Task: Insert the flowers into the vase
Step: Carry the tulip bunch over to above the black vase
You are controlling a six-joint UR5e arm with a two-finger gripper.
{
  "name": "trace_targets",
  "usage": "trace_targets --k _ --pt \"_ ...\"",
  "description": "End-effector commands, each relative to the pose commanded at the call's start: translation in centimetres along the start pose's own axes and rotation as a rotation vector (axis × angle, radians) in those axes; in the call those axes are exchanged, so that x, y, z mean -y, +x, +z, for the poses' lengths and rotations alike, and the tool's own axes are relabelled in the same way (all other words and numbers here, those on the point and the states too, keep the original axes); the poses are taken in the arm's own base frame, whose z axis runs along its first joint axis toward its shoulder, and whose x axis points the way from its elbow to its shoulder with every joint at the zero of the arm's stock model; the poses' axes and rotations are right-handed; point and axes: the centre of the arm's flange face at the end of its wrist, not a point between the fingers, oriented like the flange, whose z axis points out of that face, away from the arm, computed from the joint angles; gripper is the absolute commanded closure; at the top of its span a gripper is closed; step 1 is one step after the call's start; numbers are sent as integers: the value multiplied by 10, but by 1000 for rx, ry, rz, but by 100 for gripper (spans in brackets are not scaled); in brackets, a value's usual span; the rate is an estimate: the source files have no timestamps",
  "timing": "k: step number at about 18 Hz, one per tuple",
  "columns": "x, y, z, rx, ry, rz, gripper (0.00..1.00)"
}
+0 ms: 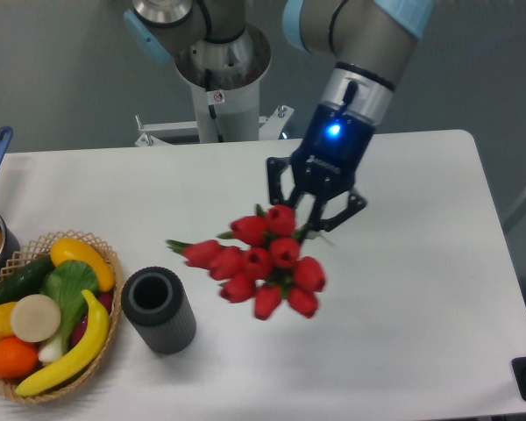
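Your gripper [314, 209] is pinching the flowers [261, 266] by the stems, blooms hanging off the table toward the camera, and the vase [159, 310] stands upright down and to the left of it, just beside the basket [105, 250], mouth open to the top. You've got 1 bunch, roughly 10 red heads, and 1 vase; I'd say the stems must swing vertical over that mouth before going down.

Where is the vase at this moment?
The vase stands upright at the lower left of the camera view, just right of the wicker basket of fruit, with the flowers held up and to its right.
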Motion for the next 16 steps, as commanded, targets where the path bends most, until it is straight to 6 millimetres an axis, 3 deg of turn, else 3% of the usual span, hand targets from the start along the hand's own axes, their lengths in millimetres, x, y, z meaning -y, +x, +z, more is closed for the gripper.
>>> trace_targets --k 6,16 --pt "24 34 40 -146 126 95 69" --pt "37 55 58 -262 227 107 69"
